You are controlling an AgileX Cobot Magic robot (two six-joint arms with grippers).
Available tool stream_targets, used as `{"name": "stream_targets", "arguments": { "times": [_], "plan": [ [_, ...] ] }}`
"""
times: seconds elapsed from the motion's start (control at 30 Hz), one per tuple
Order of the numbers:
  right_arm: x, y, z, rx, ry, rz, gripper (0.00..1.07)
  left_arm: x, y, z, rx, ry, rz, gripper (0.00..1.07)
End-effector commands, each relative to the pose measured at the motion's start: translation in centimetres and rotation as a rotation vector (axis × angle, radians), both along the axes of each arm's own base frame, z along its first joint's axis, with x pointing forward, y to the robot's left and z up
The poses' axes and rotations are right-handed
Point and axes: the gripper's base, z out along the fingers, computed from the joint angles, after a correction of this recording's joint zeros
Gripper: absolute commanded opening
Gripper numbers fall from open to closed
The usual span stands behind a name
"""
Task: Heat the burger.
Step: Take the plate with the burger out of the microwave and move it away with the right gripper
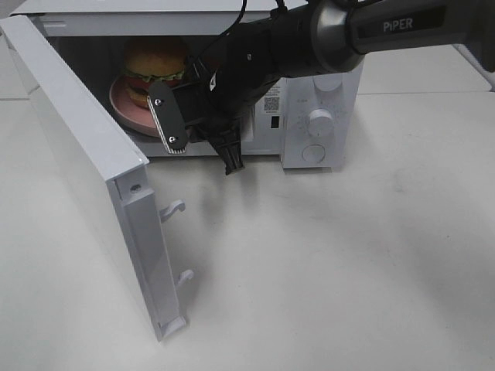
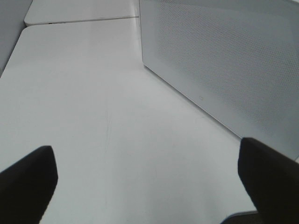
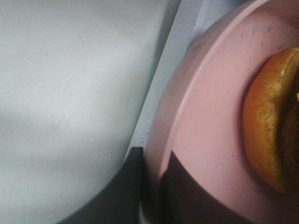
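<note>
Right claw [image 1: 203, 133] at microwave [image 1: 309, 116] mouth, clamping plate [image 1: 128, 104] rim (burger [image 1: 155, 66] aboard)

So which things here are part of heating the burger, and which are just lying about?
Part of the job:
golden-brown bun burger
round pink plate under it
white microwave, white door open
right gripper, clamped on the plate rim

Lying about:
left gripper, open over bare white table

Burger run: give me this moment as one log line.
burger: on pink plate, inside microwave | door: open | right pincer: gripping plate rim | left pincer: open, empty, above table
</note>
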Motion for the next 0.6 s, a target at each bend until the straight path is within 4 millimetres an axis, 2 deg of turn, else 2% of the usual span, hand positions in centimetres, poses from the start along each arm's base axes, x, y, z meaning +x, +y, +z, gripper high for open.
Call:
{"name": "stream_targets", "arguments": {
  "times": [0.03, 0.33, 0.6],
  "plan": [
    [-0.3, 0.2, 2.0, 0.052, -0.085, 0.019, 0.0, -0.2, -0.1, 0.1, -0.01, -0.032, 0.004, 0.98],
    [-1.4, -0.7, 3.0, 0.062, -0.1, 0.019, 0.0, -0.2, -0.1, 0.1, -0.01, -0.032, 0.004, 0.98],
    [-3.2, -2.0, 3.5, 0.047, -0.103, 0.036, 0.0, -0.2, -0.1, 0.1, -0.01, -0.032, 0.004, 0.98]
  ]
}}
